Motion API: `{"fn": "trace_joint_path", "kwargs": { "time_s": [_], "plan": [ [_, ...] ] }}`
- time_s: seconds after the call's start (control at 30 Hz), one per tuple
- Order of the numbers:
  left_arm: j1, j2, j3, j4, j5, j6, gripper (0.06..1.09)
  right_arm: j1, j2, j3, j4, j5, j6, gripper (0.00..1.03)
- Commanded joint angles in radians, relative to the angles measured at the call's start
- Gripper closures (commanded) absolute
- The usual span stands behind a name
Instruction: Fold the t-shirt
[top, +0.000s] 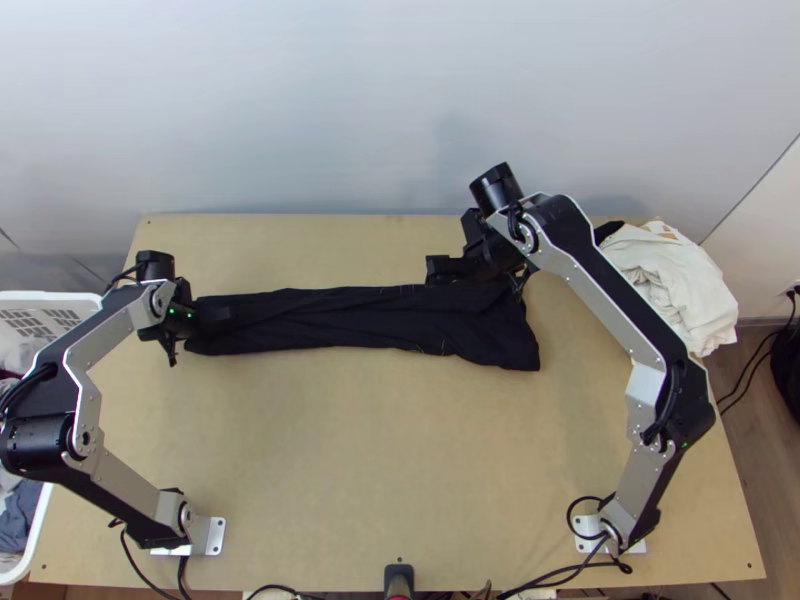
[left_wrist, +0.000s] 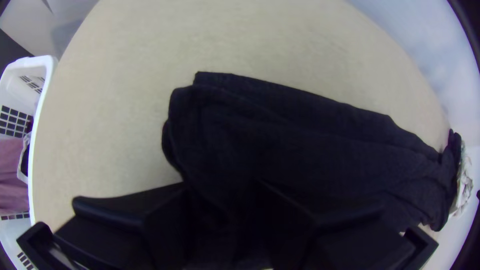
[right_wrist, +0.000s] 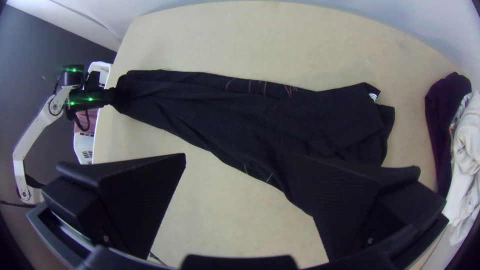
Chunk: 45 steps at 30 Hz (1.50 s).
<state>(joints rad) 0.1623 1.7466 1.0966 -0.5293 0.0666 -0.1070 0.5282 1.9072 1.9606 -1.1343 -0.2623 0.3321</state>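
The light wooden table (top: 380, 450) is stretching beneath everything. Across its far half the black t-shirt (top: 350, 320) is lying as a long, narrow, wrinkled strip, layered over itself, and it is broadening toward the end on the right arm's side. Beside the table on the left arm's side, a white basket (top: 70, 298) is holding clothes, a pink cloth (left_wrist: 12, 175) among them. At the far corner on the right arm's side, a heap of white cloth (top: 670, 280) is sitting with a dark purple cloth (right_wrist: 445, 120) alongside.

The right gripper (top: 472, 272) is hovering over the shirt's far edge, toward the broader end. Its fingers (right_wrist: 360, 195) are standing wide apart; in the right wrist view one is covering part of the shirt while the other is showing over bare table, with cloth and wood visible between them. Nothing is being gripped there.

The left gripper (top: 208, 315) is resting at the narrow end. Its fingers (left_wrist: 120, 212) are standing apart, less widely, with dark cloth lying between and ahead of them; whether they are touching it is too dark to tell. Smallest of all, a white mark (right_wrist: 373, 96) is showing near a corner of the shirt's broader end.
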Motion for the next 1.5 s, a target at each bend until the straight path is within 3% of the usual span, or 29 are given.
{"fn": "trace_joint_path", "kwargs": {
  "time_s": [0.0,0.53,0.9,1.27,1.47],
  "plan": [
    [-0.021,-0.050,-0.024,0.071,0.006,0.038,1.05,0.010,0.012,0.011,0.001,-0.002,-0.004,0.04],
    [-0.129,-0.274,0.284,-0.205,0.047,-0.037,1.05,0.087,0.270,0.069,0.041,-0.005,0.002,0.04],
    [-0.250,-0.317,0.424,-0.273,0.052,-0.083,1.05,0.127,0.432,0.126,0.087,-0.003,0.008,0.04],
    [-0.368,-0.256,0.572,-0.275,0.052,-0.183,1.05,0.135,0.449,0.087,0.093,-0.003,0.002,0.04],
    [-0.402,-0.203,0.603,-0.273,0.050,-0.227,1.05,0.070,0.312,0.090,0.074,-0.005,0.005,0.04]
  ]
}}
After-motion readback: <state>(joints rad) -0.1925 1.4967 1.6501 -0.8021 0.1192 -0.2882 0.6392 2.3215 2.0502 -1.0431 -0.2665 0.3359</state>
